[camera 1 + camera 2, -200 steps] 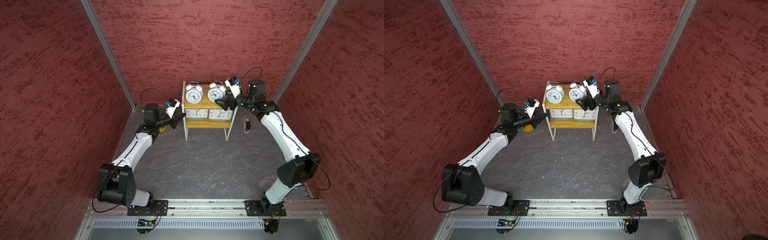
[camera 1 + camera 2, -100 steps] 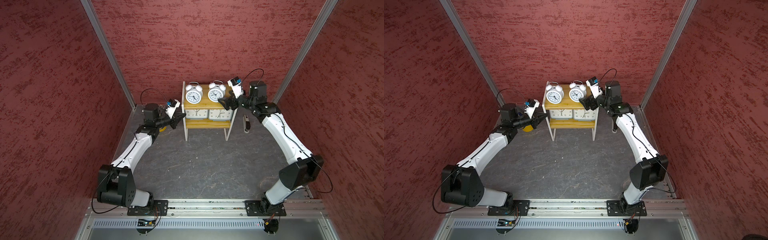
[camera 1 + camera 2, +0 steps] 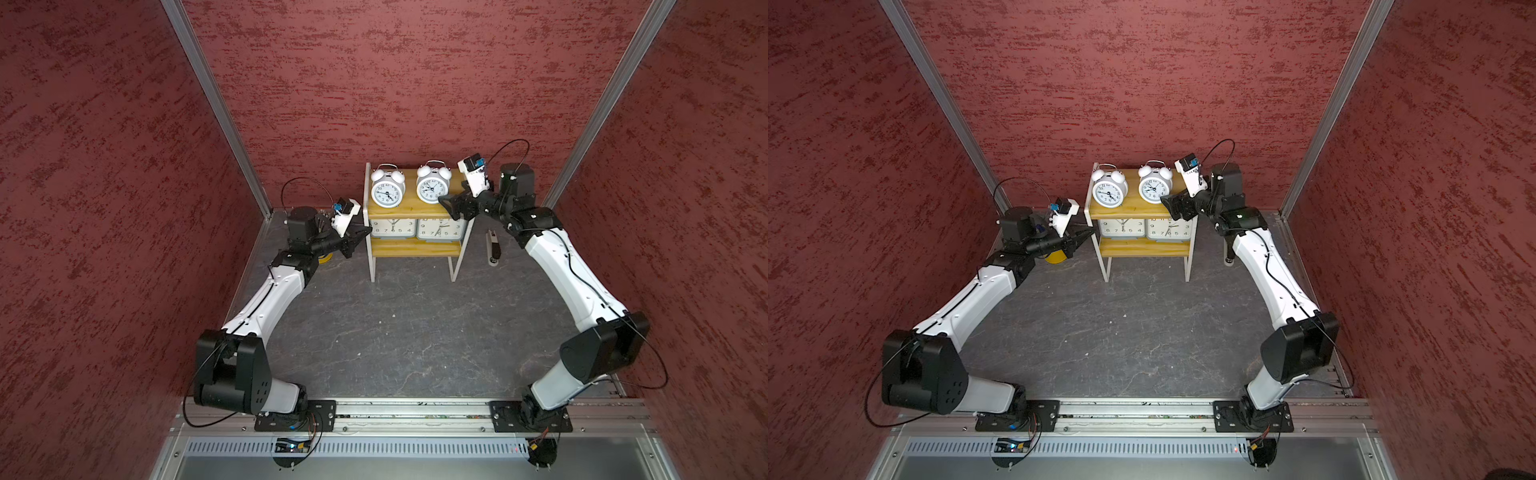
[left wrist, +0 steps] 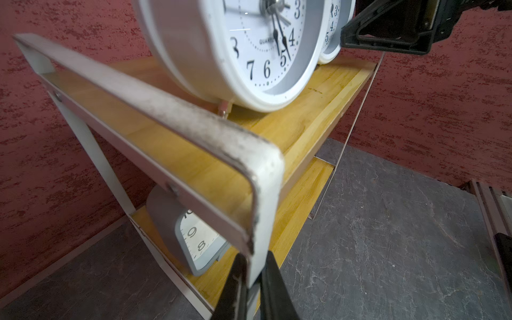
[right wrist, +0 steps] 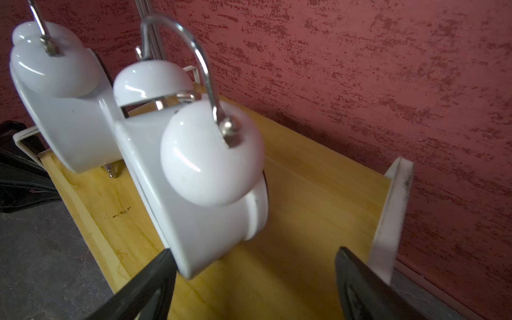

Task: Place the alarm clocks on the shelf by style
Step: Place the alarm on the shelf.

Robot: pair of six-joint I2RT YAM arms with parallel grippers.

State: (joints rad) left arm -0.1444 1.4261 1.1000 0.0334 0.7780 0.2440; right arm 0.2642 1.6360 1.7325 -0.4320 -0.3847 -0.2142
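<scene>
the sorting is looking all but finished, and the step in hand is seemingly the letting go of the last clock. the right claw [image 3: 446, 205] is hanging spread wide over the top board of the shelf [image 3: 415, 248], holding nothing. the near bell clock [image 3: 432, 187] is standing just ahead of it, upright on that board, and the far bell clock [image 3: 387, 192] is standing just beyond. in the right wrist view one finger [image 5: 155, 274] is lying right beside the near clock's casing; i cannot tell whether it is touching. on the board below the right claw a grey clock [image 3: 440, 228] is sitting, with the other grey clock [image 3: 392, 228] beside it, nearer the left claw [image 3: 360, 233]. the left claw is pinching the frame post [image 4: 266, 194] at the shelf's corner, jaws pressed onto the thin white metal, probably steadying it. the next move is calling for the right claw to draw straight back without brushing the bells, then for the left claw to be loosening gently so the shelf is not jolted.
</scene>
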